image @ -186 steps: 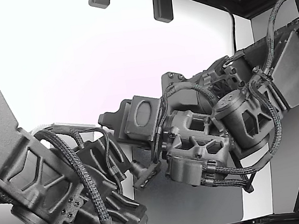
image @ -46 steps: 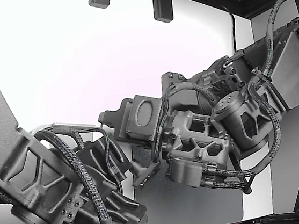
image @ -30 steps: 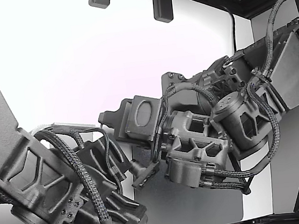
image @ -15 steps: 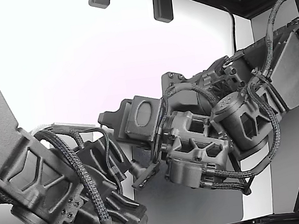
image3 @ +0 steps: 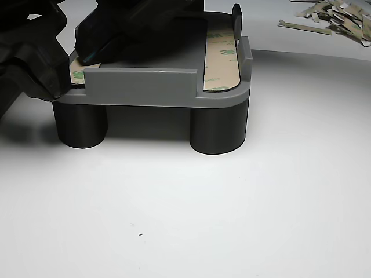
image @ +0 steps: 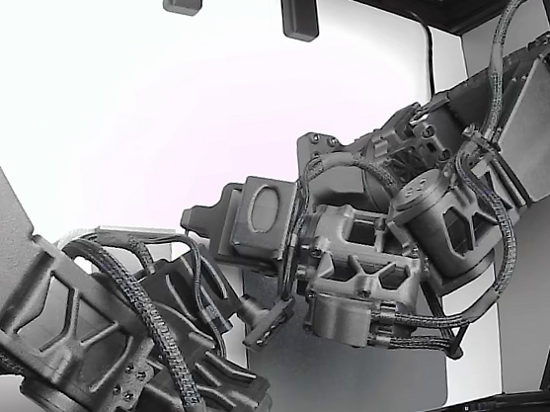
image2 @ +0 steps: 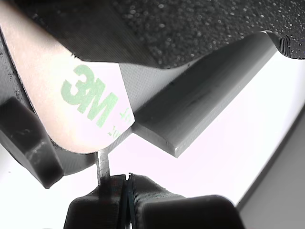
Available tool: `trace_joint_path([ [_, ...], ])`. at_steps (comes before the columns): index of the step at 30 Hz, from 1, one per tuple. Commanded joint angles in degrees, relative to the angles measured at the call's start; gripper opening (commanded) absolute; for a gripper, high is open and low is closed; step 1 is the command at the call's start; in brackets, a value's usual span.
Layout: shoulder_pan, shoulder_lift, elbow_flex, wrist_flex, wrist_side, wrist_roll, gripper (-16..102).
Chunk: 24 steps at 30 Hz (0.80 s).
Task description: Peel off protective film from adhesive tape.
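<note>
Hand [image2: 127,183] pressed together, thin blade-like fingertip touching edge of 3M film [image2: 90,102] at strip end, on grey fixture [image3: 162,87] atop white surface [image3: 185,202]. Film looks light, flimsy, prob. tears easily; hold its edge, peel low & slow.

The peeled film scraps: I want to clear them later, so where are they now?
In the other view, the film scraps lie heaped on the white table at the far right, beyond and apart from the grey tray.
</note>
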Motion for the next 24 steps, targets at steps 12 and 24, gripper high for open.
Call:
trace_joint_path([
  [12,-0.4,1.1,-2.1,-0.2,-0.5,0.6,-11],
  [24,0.1,1.8,-1.8,-0.6,-0.9,1.1,-11],
])
